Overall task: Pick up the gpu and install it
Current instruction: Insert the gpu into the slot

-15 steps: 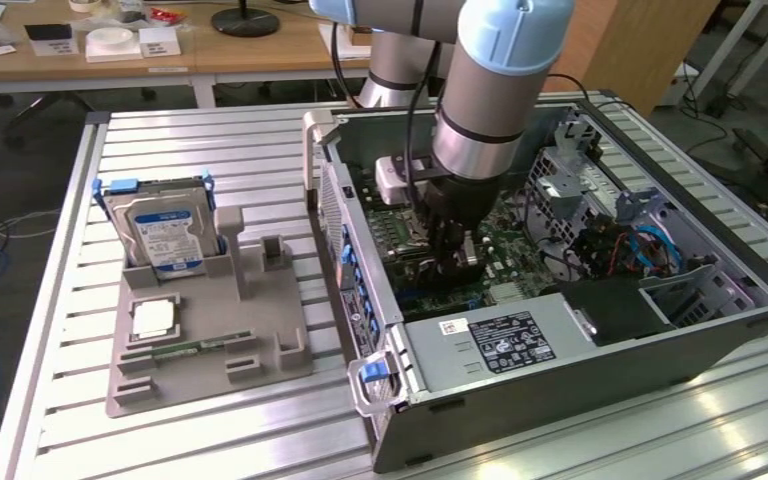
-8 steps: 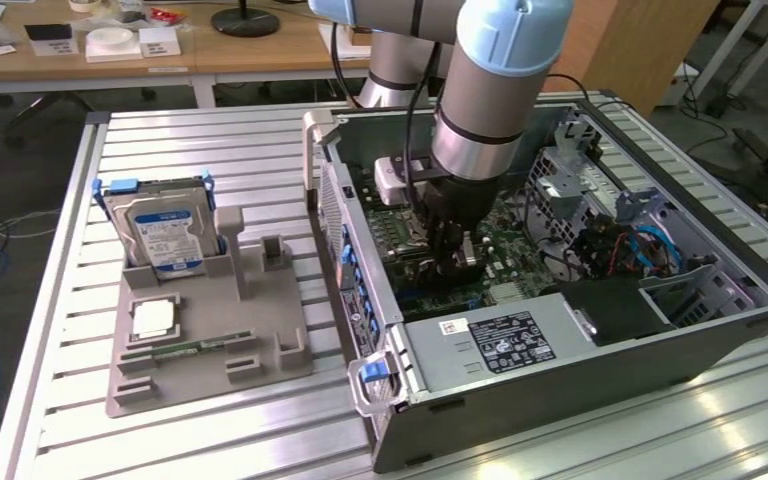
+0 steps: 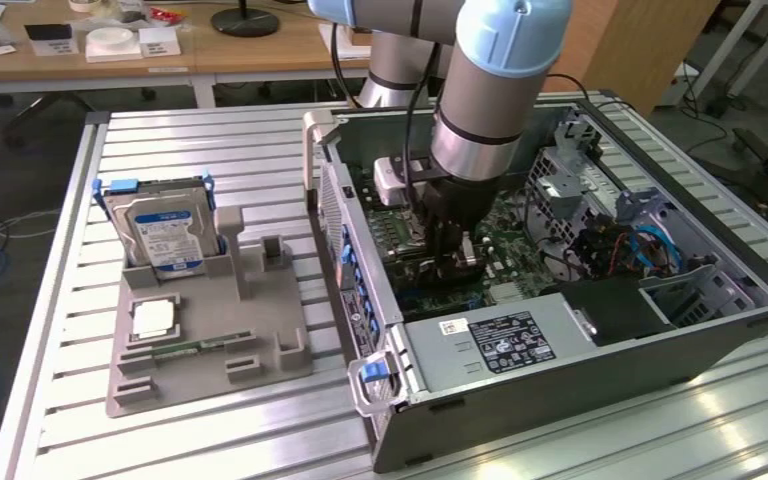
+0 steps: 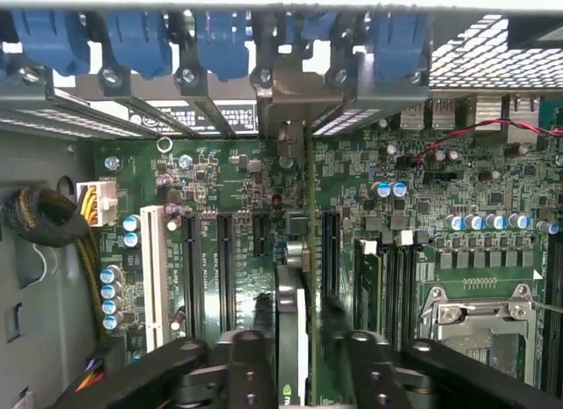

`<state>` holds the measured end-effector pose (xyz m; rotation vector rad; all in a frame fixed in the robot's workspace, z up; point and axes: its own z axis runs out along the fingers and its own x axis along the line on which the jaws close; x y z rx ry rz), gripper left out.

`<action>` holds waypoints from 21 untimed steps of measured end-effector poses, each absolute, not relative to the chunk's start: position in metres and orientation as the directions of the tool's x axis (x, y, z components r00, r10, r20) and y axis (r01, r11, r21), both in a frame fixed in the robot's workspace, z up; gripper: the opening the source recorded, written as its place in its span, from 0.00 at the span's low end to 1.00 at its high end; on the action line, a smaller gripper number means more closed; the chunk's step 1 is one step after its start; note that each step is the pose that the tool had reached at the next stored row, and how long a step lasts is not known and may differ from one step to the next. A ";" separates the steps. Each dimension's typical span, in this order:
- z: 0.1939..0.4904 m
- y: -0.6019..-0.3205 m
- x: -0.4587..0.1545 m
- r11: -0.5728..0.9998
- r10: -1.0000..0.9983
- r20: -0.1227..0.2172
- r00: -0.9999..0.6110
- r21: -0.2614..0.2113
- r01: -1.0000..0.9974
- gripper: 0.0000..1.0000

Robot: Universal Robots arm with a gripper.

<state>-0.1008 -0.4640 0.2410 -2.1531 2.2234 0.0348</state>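
Gripper (image 4: 297, 361) is lowered inside the open computer case (image 3: 558, 370), over the motherboard (image 4: 220, 176). Seen from the wrist, its dark fingers (image 4: 251, 365) stand on either side of the gpu (image 4: 295, 312), which is upright on edge in an expansion slot, its silver end bracket reaching toward the rear wall of the case with the blue slot clips (image 4: 220, 40). Whether the pads press the card or stand just clear of it cannot be told; the gap between them is narrow, about the card's thickness.

Surface: the case lies on its side on a ribbed aluminium table (image 3: 197, 140). To the exterior view's left of the case sits a grey parts holder (image 3: 211, 340), touching the table. A silver hard drive (image 3: 164, 230) with a blue label stands upright in the holder; a narrow green memory stick (image 3: 204, 347) lies flat near its front edge.

Room: wooden desks (image 3: 224, 55) stand behind the table, carrying small boxes and a round black base. Loose cables lie on the grey floor at the exterior view's left.
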 end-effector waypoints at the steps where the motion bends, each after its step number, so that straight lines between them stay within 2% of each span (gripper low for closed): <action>1: 0.241 -0.464 -0.101 0.032 -0.998 -0.049 -0.031 -0.016 -0.999 0.40; 2: 0.241 -0.464 -0.101 0.032 -0.998 -0.049 -0.031 -0.016 -0.999 0.40; 4: 0.241 -0.464 -0.101 0.032 -0.998 -0.049 -0.031 -0.016 -0.999 0.52; 5: 0.241 -0.464 -0.101 0.032 -0.998 -0.049 -0.031 -0.016 -0.999 0.52; 7: 0.241 -0.464 -0.101 0.032 -0.998 -0.049 -0.031 -0.016 -0.999 0.64; 8: 0.241 -0.464 -0.101 0.032 -0.998 -0.049 -0.031 -0.016 -0.999 0.64; 9: 0.241 -0.464 -0.101 0.032 -0.998 -0.049 -0.031 -0.016 -0.999 0.70; 21: 0.241 -0.464 -0.101 0.032 -0.998 -0.049 -0.031 -0.016 -0.999 0.70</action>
